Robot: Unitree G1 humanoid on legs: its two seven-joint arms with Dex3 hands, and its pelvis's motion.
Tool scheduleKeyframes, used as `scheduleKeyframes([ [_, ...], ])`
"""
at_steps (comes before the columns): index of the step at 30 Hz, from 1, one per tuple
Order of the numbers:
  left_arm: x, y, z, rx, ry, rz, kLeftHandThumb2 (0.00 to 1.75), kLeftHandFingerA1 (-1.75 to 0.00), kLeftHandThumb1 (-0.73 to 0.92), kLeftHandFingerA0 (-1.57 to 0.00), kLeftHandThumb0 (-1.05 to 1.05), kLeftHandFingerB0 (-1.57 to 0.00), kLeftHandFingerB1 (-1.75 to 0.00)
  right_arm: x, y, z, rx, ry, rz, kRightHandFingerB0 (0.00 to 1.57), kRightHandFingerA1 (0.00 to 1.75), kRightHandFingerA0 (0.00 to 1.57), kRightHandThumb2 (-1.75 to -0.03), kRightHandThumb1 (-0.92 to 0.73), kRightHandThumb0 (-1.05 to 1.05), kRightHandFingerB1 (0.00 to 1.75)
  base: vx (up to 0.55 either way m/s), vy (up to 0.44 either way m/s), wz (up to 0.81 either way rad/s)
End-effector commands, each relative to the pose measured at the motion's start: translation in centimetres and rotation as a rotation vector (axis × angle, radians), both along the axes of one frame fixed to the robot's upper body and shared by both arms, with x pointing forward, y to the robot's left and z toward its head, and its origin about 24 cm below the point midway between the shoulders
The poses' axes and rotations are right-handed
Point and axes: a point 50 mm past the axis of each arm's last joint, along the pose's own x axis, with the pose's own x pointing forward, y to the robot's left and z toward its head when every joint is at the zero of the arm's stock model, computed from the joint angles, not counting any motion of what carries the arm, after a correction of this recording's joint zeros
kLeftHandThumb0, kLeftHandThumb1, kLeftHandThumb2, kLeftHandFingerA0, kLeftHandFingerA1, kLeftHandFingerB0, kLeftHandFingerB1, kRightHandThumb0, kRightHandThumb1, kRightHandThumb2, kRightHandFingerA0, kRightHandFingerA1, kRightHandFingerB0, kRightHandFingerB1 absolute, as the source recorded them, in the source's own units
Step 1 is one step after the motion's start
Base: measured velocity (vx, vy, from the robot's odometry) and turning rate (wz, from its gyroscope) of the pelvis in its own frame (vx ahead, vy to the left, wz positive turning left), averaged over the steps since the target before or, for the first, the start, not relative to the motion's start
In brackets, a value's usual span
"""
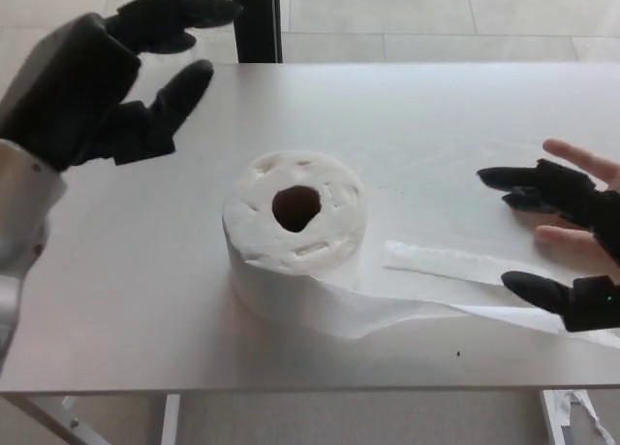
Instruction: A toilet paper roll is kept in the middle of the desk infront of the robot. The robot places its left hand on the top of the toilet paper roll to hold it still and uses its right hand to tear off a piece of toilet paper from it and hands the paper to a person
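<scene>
A: White, soft paper lies closest to us. It is the loose tail [455, 304] of the toilet paper roll [295, 237], and it runs off to the right along the front of the grey bench [126, 300].

B: Where is the roll?

A: It stands on its flat end in the middle of the bench, with the hole pointing up. Nothing touches it.

B: What about the right robot hand [567, 241]?

A: It is low on the right, just above the tail. Its fingers are spread apart and it holds nothing.

B: I see pale fingers there too.

A: Yes, a person's hand [581, 203] is right behind it, partly hidden. That could be trouble. If the robot hand moves fast, I think it may bump the person.

B: And the left robot hand [97, 86]?

A: It is farther back, up high on the left, well apart from the roll. Its fingers are spread too, and it is empty.

B: So what could go wrong?

A: The roll is light. If the right robot hand pulls the tail before the left one presses down on top, I think the roll may slide or tip, and the paper may just unwind and not tear.

B: Anything else?

A: The left robot hand could come down crooked and knock the roll over.
</scene>
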Motion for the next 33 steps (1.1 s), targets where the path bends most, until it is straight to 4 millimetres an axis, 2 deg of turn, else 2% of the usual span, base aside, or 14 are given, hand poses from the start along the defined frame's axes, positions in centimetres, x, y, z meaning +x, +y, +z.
scheduleKeyframes([
  [1,-0.2,-3.5,-0.4,0.279,-0.093,0.081,1.04,-0.61,0.65,-0.33,-0.73,-0.31,-0.53,-1.6,2.7,-1.9,-0.403,0.046,0.156,0.31,0.56,0.23,-0.62,-0.72,-0.84,0.44,0.0,0.0,0.0],
  [2,-0.2,-3.5,-0.5,0.288,-0.091,0.081,0.64,-0.55,0.8,-0.37,-0.67,-0.38,-0.42,-1.6,2.7,-1.8,-0.412,0.045,0.156,0.3,0.56,0.23,-0.62,-0.74,-0.85,0.43,0.0,0.0,0.0],
  [4,-0.3,-3.6,-0.7,0.308,-0.086,0.082,0.64,-0.55,0.79,-0.37,-0.66,-0.39,-0.42,-1.8,2.9,-1.6,-0.425,0.041,0.158,0.3,0.57,0.24,-0.63,-0.75,-0.85,0.42,0.0,0.0,0.0],
  [5,-0.5,-3.7,-1.1,0.324,-0.08,0.074,1.03,-0.61,0.62,-0.35,-0.64,-0.29,-0.53,-2.0,3.0,-1.5,-0.453,0.032,0.166,0.23,0.6,0.21,-1.03,-0.6,-0.84,0.51,0.0,0.0,0.0],
  [7,-0.6,-3.7,-1.5,0.342,-0.076,0.074,1.01,-0.62,0.59,-0.38,-0.63,-0.33,-0.55,-2.2,3.3,-1.4,-0.466,0.017,0.169,0.24,0.61,0.22,-1.04,-0.61,-0.85,0.51,0.0,0.0,0.0],
  [8,-0.6,-3.8,-1.8,0.359,-0.07,0.071,1.03,-0.61,0.61,-0.35,-0.62,-0.29,-0.53,-2.4,3.4,-1.3,-0.489,0.017,0.173,0.27,0.58,0.21,-0.65,-0.8,-0.9,0.41,0.0,0.0,0.0],
  [13,-0.5,-4.1,-3.5,0.467,-0.031,0.066,1.02,-0.59,0.64,-0.35,-0.67,-0.29,-0.52,-3.3,4.8,-0.3,-0.592,-0.086,0.223,0.26,0.62,0.18,-0.66,-0.84,-0.94,0.43,0.0,0.0,0.0],
  [14,-0.5,-4.1,-4.0,0.509,-0.019,0.062,0.64,-0.5,0.8,-0.36,-0.63,-0.37,-0.39,-3.6,5.1,-0.2,-0.632,-0.085,0.235,0.27,0.61,0.15,-0.66,-0.84,-0.94,0.43,0.0,0.0,0.0],
  [16,-0.5,-4.1,-4.1,0.526,-0.014,0.061,0.64,-0.5,0.8,-0.36,-0.63,-0.37,-0.39,-3.7,5.2,-0.2,-0.645,-0.083,0.237,0.27,0.61,0.15,-0.66,-0.84,-0.94,0.43,0.0,0.0,0.0],
  [17,-0.5,-4.0,-4.3,0.527,-0.016,0.063,1.01,-0.6,0.65,-0.33,-0.7,-0.31,-0.53,-3.7,5.3,-0.1,-0.659,-0.094,0.232,0.27,0.61,0.14,-0.66,-0.82,-0.94,0.43,0.0,0.0,0.0],
  [18,-0.5,-4.1,-4.5,0.539,0.005,0.068,0.64,-0.51,0.8,-0.33,-0.63,-0.36,-0.39,-3.7,5.3,-0.2,-0.666,-0.101,0.22,0.23,0.61,0.16,-1.02,-0.62,-0.9,0.51,0.0,0.0,0.0],
  [31,-0.8,-3.8,-8.2,0.735,0.092,0.081,0.64,-0.47,0.81,-0.3,-0.66,-0.38,-0.38,-2.1,3.9,-1.7,-0.805,-0.154,-0.006,0.21,0.55,0.17,-0.89,-0.55,-0.68,0.48,0.0,0.0,0.0],
  [32,-0.8,-3.8,-8.7,0.725,0.107,0.083,0.63,-0.47,0.79,-0.3,-0.64,-0.38,-0.39,-2.0,3.9,-1.8,-0.809,-0.169,-0.032,0.3,0.49,0.21,-0.61,-0.68,-0.65,0.37,0.0,0.0,0.0],
  [33,-0.7,-3.8,-9.1,0.72,0.114,0.089,0.64,-0.48,0.8,-0.3,-0.65,-0.37,-0.39,-1.8,3.8,-1.9,-0.795,-0.193,-0.057,0.32,0.49,0.23,-0.6,-0.66,-0.64,0.37,0.0,0.0,0.0],
])
